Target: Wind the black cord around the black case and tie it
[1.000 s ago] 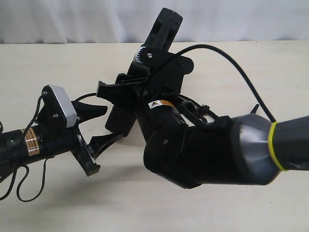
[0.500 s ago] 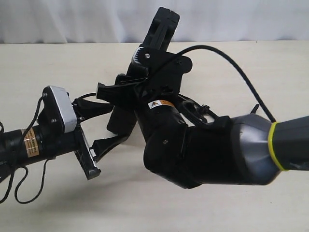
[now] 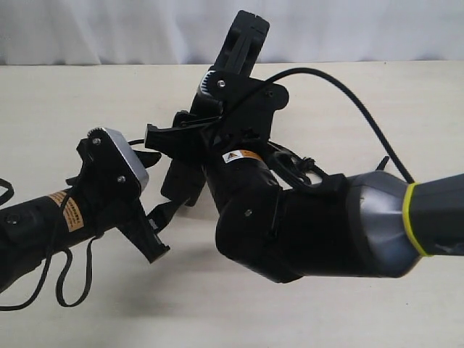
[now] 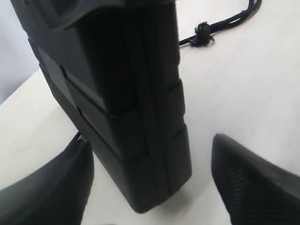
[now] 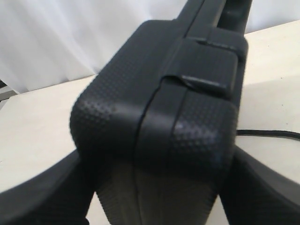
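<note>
The black case (image 3: 246,40) is held up on end over the table, and my right gripper (image 5: 154,187) is shut on it, with a finger pressed against each flat side. In the left wrist view the black case (image 4: 126,108) hangs with its lower corner clear of the table. My left gripper (image 4: 152,187) stands open around that lower end, and a gap of table shows beside one finger (image 4: 253,183). From outside, the left gripper (image 3: 156,185) sits just left of the case's bottom. The black cord (image 4: 202,35) lies on the table behind the case, its frayed knot showing; a stretch of the black cord (image 5: 267,133) runs past the case.
The right arm's bulky black body (image 3: 312,225) fills the middle and right of the exterior view, with a thick glossy cable (image 3: 348,90) arching over it. Thin wires (image 3: 65,279) hang under the left arm. A white curtain (image 3: 109,29) backs the pale table (image 3: 362,312).
My left arm has kept its gripper at the case's lower end, and its wrist has turned. The right arm and the case have stayed where they were.
</note>
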Robot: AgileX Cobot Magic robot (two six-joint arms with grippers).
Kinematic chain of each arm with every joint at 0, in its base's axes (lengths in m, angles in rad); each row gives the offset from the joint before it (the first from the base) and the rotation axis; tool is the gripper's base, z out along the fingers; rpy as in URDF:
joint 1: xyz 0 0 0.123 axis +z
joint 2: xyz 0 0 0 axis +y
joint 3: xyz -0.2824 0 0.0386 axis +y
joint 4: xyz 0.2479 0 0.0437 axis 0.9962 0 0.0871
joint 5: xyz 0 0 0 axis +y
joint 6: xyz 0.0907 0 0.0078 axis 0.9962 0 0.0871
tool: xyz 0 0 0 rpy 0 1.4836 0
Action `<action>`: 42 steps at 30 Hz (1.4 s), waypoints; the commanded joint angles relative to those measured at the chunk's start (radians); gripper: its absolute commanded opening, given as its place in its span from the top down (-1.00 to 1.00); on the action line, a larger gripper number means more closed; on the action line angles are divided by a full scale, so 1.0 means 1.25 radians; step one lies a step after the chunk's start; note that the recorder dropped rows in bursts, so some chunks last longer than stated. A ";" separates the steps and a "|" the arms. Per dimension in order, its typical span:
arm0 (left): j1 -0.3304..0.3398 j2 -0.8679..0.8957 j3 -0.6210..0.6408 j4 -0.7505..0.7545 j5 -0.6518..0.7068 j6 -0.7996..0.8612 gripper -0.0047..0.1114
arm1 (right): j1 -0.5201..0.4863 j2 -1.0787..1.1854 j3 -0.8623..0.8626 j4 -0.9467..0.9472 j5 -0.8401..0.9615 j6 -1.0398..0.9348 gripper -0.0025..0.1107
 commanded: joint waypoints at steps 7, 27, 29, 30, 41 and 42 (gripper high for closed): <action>-0.004 0.011 -0.004 0.019 -0.007 0.019 -0.62 | -0.003 -0.015 -0.004 -0.033 -0.023 -0.004 0.88; -0.004 0.173 -0.005 0.004 -0.289 -0.026 -0.73 | -0.003 -0.015 -0.007 -0.033 -0.023 -0.001 0.88; -0.004 0.180 -0.021 0.004 -0.284 -0.017 -0.73 | -0.003 -0.015 -0.007 -0.033 -0.023 0.006 0.88; -0.004 0.184 -0.033 0.004 -0.271 -0.009 -0.73 | -0.003 -0.015 -0.007 -0.033 -0.023 0.010 0.88; -0.004 0.206 -0.138 -0.022 -0.138 -0.005 -0.73 | -0.003 -0.015 -0.007 -0.033 -0.009 0.011 0.88; -0.004 0.206 -0.141 -0.022 -0.128 -0.005 -0.73 | -0.003 -0.015 -0.007 -0.033 -0.011 0.011 0.88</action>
